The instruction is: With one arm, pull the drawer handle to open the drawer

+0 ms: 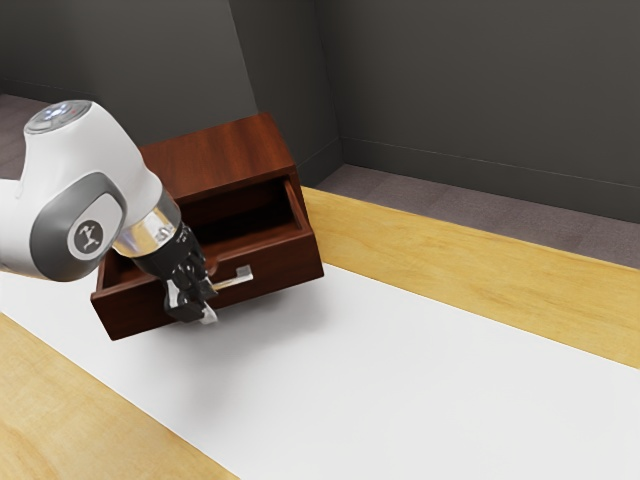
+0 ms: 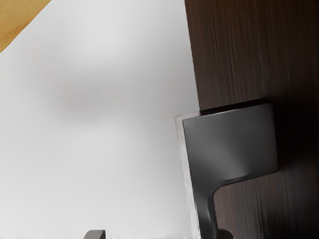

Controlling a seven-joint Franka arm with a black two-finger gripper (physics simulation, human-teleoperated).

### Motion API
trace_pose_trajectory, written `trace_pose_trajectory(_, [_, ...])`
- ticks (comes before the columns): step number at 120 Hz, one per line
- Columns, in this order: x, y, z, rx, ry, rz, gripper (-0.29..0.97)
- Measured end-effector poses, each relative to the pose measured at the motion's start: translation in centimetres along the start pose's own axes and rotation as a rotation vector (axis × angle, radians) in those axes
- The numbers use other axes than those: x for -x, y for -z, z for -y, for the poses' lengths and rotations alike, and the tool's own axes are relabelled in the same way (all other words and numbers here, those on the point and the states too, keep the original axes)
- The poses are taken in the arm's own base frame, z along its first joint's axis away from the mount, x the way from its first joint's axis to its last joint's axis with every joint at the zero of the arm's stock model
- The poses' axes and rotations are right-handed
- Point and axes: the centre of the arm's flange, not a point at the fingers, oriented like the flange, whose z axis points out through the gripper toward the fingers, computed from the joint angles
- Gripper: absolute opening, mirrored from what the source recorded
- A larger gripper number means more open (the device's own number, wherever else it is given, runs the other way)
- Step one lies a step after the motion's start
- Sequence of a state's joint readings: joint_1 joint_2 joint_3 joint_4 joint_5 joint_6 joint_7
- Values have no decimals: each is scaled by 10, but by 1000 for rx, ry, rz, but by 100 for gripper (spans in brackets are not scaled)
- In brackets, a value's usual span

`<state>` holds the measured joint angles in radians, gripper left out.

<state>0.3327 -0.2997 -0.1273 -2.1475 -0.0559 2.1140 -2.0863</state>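
Drawer (image 1: 282,262) part-open, front facing out over tabletop (image 1: 420,390). Handle (image 1: 238,277) lies lengthwise along that front, its near end between the tips of my hand (image 1: 203,310). Hand spread wide, not clamped. Judged pull direction: straight away from cabinet (image 1: 220,155).

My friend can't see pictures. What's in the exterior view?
A white robot arm has its black claw at the metal handle of a brown wooden drawer, which sticks partly out of a small cabinet on a white table.
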Motion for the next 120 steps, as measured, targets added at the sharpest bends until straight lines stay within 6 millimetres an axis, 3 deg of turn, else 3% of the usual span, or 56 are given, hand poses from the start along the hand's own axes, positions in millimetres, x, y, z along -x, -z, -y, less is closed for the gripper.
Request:
trace_pose_trajectory(48, [18, -1, 18, 24, -67, -14, 23])
trace_pose_trajectory(88, [25, 21, 27, 68, -95, -8, 24])
trace_pose_trajectory(97, [31, 47, 20, 118, -105, 3, 24])
trace_pose_trajectory(111, [48, 125, 3, 199, -115, 35, 25])
trace_pose_trajectory(120, [56, 168, 1, 202, -133, 39, 36])
